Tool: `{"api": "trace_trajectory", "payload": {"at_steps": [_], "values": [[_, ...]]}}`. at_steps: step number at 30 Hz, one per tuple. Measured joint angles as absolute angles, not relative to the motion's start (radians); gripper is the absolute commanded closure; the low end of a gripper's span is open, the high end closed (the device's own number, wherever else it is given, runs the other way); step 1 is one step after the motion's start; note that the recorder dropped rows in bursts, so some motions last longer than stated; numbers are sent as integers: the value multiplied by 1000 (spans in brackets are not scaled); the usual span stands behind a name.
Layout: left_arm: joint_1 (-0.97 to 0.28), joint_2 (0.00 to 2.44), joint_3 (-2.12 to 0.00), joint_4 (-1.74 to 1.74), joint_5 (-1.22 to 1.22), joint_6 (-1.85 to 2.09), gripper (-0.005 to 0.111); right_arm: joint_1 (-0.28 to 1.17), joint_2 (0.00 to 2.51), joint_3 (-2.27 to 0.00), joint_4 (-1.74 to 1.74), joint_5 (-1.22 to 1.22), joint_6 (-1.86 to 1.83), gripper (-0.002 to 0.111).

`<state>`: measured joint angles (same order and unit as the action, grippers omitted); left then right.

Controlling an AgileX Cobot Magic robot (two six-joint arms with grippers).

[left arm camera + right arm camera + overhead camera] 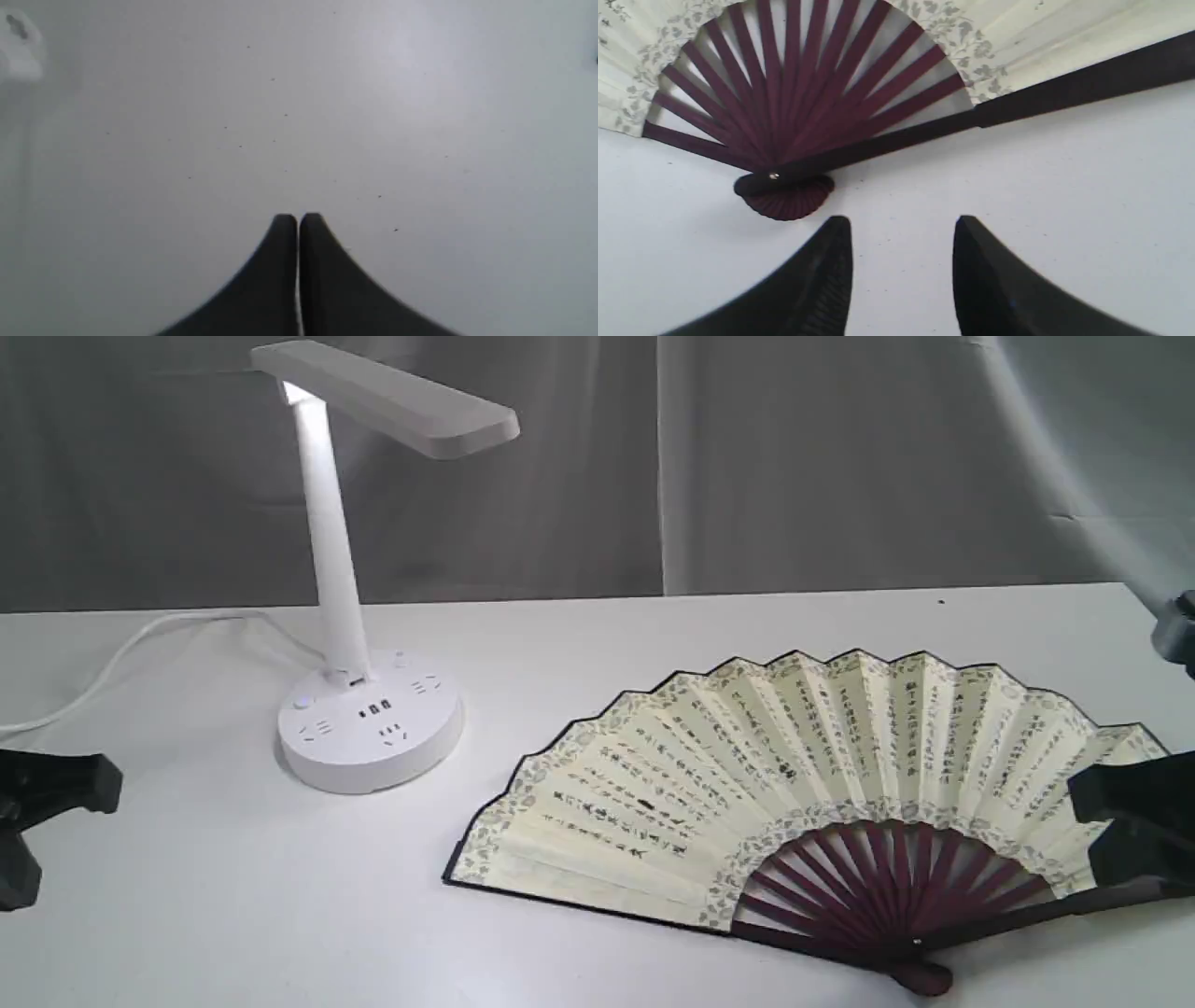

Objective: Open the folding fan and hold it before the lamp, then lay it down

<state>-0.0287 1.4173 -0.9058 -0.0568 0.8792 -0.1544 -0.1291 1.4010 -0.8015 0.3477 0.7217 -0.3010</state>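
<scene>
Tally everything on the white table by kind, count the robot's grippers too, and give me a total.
folding fan: 1
lamp: 1
grippers: 2, the left gripper and the right gripper
total: 4

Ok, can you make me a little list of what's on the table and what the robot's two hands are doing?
folding fan: spread fully open, lying flat on the table, nothing gripping it
lamp: standing upright, to the left of the fan and apart from it
cord: white, trailing from the lamp's base off to the left
left gripper: shut, holding nothing, over bare table
right gripper: open, holding nothing, near the fan's pivot
table: white
</scene>
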Motion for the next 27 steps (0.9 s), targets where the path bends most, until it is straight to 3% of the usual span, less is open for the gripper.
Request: {"api": "trace_trajectory", "payload": {"at_steps": [13,16,20,27], "values": [[-24,1417,-906,34,890,-97,107,-129,1352,-801,239,799,-263,74],[-24,1417,-906,43,885,-95,107,-129,1352,-801,224,797,-263,85],[-24,1417,-906,43,876,-95,107,-129,1352,-801,182,781,-261,108],[-64,1417,-906,36,862,-78,107,-129,1352,-801,168,713,-269,108]]}}
